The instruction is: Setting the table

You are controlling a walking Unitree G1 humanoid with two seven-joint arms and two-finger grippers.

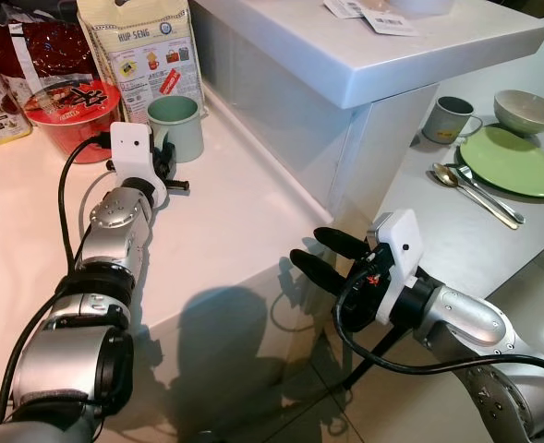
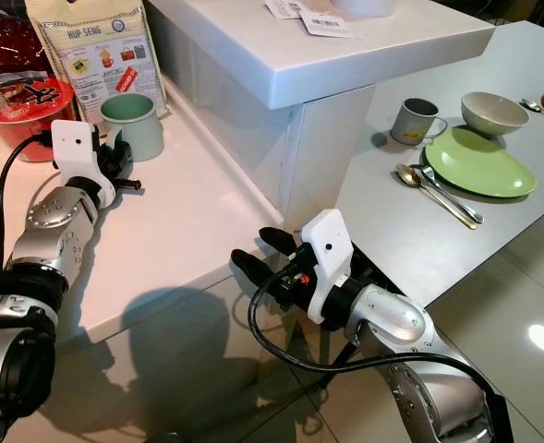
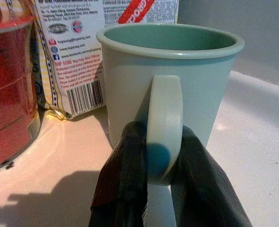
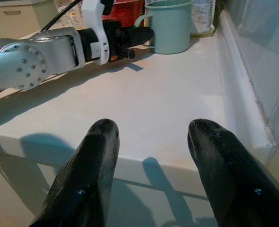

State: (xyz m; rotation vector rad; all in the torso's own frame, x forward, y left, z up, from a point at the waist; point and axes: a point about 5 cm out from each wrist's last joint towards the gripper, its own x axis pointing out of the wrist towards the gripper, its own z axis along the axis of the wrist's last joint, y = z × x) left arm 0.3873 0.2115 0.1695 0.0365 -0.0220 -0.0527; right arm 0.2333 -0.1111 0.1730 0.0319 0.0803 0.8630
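A pale green mug (image 1: 181, 123) stands upright on the white counter (image 1: 225, 212), in front of a cracker bag. My left gripper (image 3: 164, 163) is shut on the green mug's handle (image 3: 164, 118), one black finger on each side. My right gripper (image 1: 325, 256) hangs open in the air just off the counter's front edge, with nothing between its fingers (image 4: 89, 161). On the grey table (image 1: 438, 231) to the right lie a green plate (image 1: 516, 159), a grey bowl (image 1: 527, 111), a grey mug (image 1: 449, 118), a spoon (image 1: 447, 175) and a second utensil beside it.
A cracker bag (image 1: 142, 51), a red noodle cup (image 1: 73, 115) and a dark red bag (image 1: 41, 46) stand at the back of the counter. A raised white ledge (image 1: 382, 55) with paper slips separates counter and table. Tiled floor lies below.
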